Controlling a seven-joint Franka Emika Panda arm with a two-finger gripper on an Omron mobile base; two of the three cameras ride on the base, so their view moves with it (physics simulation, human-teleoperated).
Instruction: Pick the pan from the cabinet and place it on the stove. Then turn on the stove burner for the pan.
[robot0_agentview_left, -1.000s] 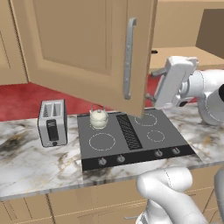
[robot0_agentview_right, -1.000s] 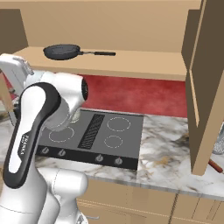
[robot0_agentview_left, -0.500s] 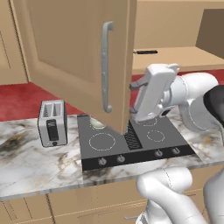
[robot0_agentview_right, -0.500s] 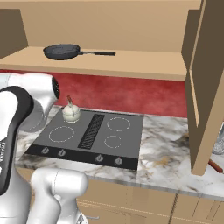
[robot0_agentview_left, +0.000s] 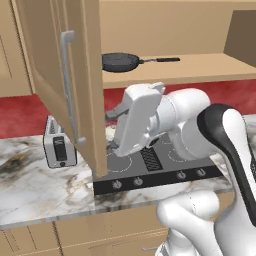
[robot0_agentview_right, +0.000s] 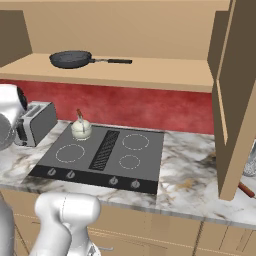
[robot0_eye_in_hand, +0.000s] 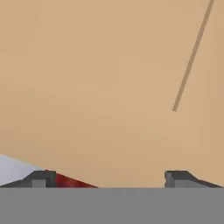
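The dark pan (robot0_agentview_left: 120, 61) (robot0_agentview_right: 72, 58) lies on the cabinet shelf (robot0_agentview_right: 150, 70), its long handle pointing right. The cabinet's left door (robot0_agentview_left: 60, 75) stands swung wide open. My hand (robot0_agentview_left: 137, 117) is pressed close against that door's inner side, well below the pan and above the stove's left half. The gripper (robot0_eye_in_hand: 109, 179) is open, fingertips (robot0_eye_in_hand: 41, 178) far apart with nothing between them, facing the flat tan door panel. The black stove (robot0_agentview_right: 150, 150) lies on the counter under the shelf. Its smallest burner ring (robot0_agentview_right: 130, 161) is front right, and the knobs (robot0_agentview_right: 114, 180) line its front edge.
A cream kettle (robot0_agentview_right: 81, 129) stands on the stove's back left burner. A silver toaster (robot0_agentview_left: 59, 147) (robot0_agentview_right: 35, 122) sits left of the stove. The right cabinet door (robot0_agentview_right: 235, 100) hangs open over the marble counter (robot0_agentview_right: 190, 175). A red wall runs behind the stove.
The arm has swung leftward and pushed the left door further open. The pan on the shelf has come into sight in the left base view.
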